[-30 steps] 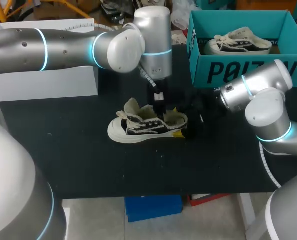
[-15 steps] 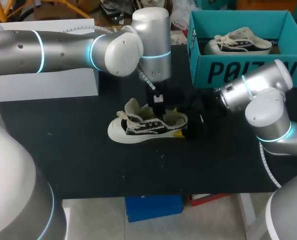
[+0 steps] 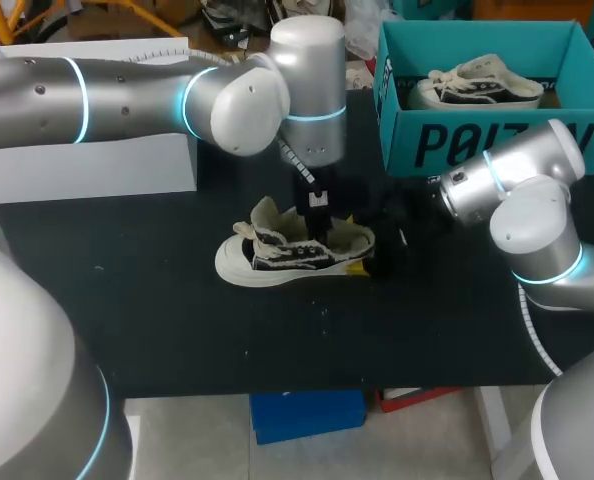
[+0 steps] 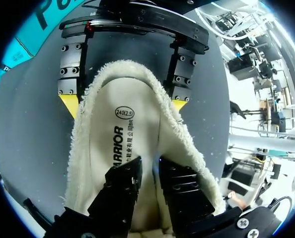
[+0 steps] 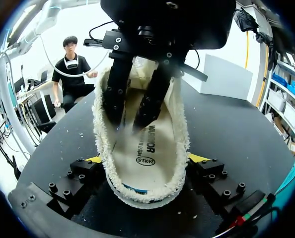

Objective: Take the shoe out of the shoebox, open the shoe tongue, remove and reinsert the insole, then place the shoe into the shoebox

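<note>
A black-and-white sneaker (image 3: 277, 255) with a fleecy lining lies on its sole mid-table, toe to the left. My left gripper (image 3: 317, 215) points straight down into its opening. Its black fingers (image 4: 122, 188) stand slightly apart, open, tips on the cream insole (image 4: 117, 129) with nothing between them. In the right wrist view the left gripper (image 5: 126, 124) presses on that insole (image 5: 147, 148). My right gripper (image 5: 146, 158) clasps the heel from both sides, its yellow tips (image 4: 68, 105) against the fleecy collar. The right gripper (image 3: 377, 255) sits at the shoe's right end.
The teal shoebox (image 3: 477, 140) stands at the back right with a second sneaker (image 3: 482, 85) inside. A white box (image 3: 97, 160) sits at the back left under my left arm. Bare black tabletop (image 3: 177, 330) lies in front of the shoe.
My left gripper has shifted a little sideways in the shoe and its fingers have parted slightly. The right arm and the shoe have stayed put.
</note>
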You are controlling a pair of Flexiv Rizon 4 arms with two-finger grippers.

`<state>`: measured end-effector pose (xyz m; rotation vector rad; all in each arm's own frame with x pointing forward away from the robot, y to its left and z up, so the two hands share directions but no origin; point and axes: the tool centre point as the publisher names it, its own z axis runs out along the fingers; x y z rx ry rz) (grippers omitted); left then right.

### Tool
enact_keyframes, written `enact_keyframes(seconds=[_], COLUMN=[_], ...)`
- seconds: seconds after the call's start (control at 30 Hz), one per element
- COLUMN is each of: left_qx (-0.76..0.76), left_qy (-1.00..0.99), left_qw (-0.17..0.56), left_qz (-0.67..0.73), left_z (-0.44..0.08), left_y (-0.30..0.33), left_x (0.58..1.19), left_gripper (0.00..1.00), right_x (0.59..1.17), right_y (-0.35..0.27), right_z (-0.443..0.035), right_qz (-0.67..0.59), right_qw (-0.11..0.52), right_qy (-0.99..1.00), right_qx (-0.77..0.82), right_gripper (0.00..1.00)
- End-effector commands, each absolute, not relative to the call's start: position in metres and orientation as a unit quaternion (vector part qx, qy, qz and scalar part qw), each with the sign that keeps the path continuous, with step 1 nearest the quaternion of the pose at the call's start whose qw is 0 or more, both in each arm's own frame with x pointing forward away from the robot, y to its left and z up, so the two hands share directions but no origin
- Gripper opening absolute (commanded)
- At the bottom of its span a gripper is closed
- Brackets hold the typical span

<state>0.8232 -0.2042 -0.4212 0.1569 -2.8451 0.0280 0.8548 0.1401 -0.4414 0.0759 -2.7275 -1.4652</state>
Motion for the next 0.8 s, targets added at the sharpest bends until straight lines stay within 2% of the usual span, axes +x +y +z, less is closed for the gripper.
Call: enact_keyframes(seconds=[0.03,0.13,0.2,0.3,0.47,0.8], left_qx=[0.064,0.078,0.083,0.086,0.085,0.07], left_qy=[-0.991,-0.993,-0.993,-0.993,-0.991,-0.982], left_qw=[0.112,0.076,0.057,0.027,-0.024,-0.107], left_qz=[-0.019,-0.045,-0.058,-0.079,-0.104,-0.137], left_z=[-0.445,-0.451,-0.453,-0.457,-0.466,-0.48], left_y=[-0.202,-0.199,-0.197,-0.195,-0.189,-0.17], left_x=[0.814,0.815,0.815,0.814,0.813,0.819], left_gripper=[0.25,0.31,0.3,0.33,0.25,0.2], right_x=[0.857,0.857,0.857,0.857,0.857,0.857], right_y=[0.139,0.139,0.139,0.139,0.139,0.139], right_z=[-0.443,-0.443,-0.443,-0.443,-0.443,-0.443], right_qz=[-0.472,-0.472,-0.472,-0.472,-0.472,-0.472], right_qw=[0.022,0.022,0.022,0.022,0.022,0.022], right_qy=[-0.881,-0.881,-0.881,-0.881,-0.881,-0.881], right_qx=[0.023,0.023,0.023,0.023,0.023,0.023], right_gripper=[0.0,0.0,0.0,0.0,0.0,0.0])
